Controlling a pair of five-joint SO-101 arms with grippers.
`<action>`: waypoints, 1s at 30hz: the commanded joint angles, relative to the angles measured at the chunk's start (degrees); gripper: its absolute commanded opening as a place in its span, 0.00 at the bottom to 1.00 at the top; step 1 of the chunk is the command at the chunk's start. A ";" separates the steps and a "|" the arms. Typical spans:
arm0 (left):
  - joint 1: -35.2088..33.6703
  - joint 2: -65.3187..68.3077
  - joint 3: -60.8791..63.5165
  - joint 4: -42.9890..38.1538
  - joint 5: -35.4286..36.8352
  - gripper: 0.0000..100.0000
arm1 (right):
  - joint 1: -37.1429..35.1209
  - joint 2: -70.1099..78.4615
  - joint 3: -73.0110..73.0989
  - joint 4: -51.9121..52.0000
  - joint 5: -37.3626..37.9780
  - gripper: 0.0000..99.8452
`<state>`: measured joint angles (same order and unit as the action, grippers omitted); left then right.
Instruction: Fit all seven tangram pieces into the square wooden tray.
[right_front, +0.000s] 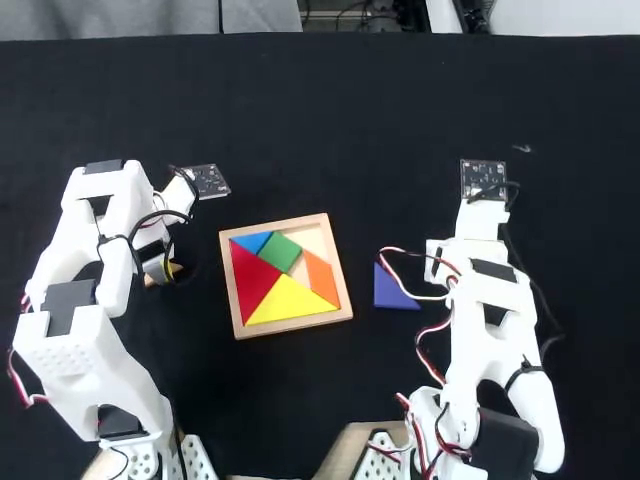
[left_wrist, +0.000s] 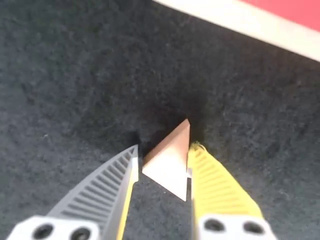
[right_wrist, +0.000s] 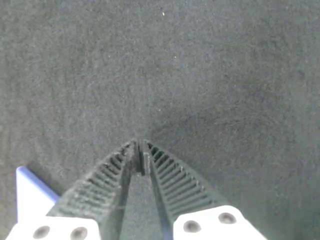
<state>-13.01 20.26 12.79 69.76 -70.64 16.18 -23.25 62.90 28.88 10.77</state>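
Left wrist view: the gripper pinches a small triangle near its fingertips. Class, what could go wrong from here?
1. The small triangle is held only at the tips of the left gripper, so it might twist or slip out.
2. The tray has bare space just in a corner and a small gap near the middle, both beside the orange piece; the triangle could catch on the rim.

This looks like a robotics lab bench. A white printed arm (right_front: 90, 300) at 7 o'clock and a second arm (right_front: 490, 340) at 5 o'clock, with bare red and white wires (right_front: 412, 262), stand on a table draped in black cloth (right_front: 330, 120), with a puzzle tray (right_front: 229, 285) at the centre. At 12 o'clock, behind the table, cables (right_front: 350, 15) hang by pale panels.
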 joint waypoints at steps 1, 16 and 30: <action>1.10 -3.25 -1.63 4.84 -0.44 0.12 | -0.79 -0.13 -1.45 -1.14 0.44 0.01; 13.14 -27.52 -2.77 10.73 38.86 0.12 | -0.79 -0.13 -1.45 -1.14 0.44 0.01; 44.62 -20.57 -2.77 6.59 106.81 0.12 | -0.79 -0.13 -1.45 -1.14 0.44 0.01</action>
<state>25.58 -3.65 12.18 80.13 23.69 16.18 -23.25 62.90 28.88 10.77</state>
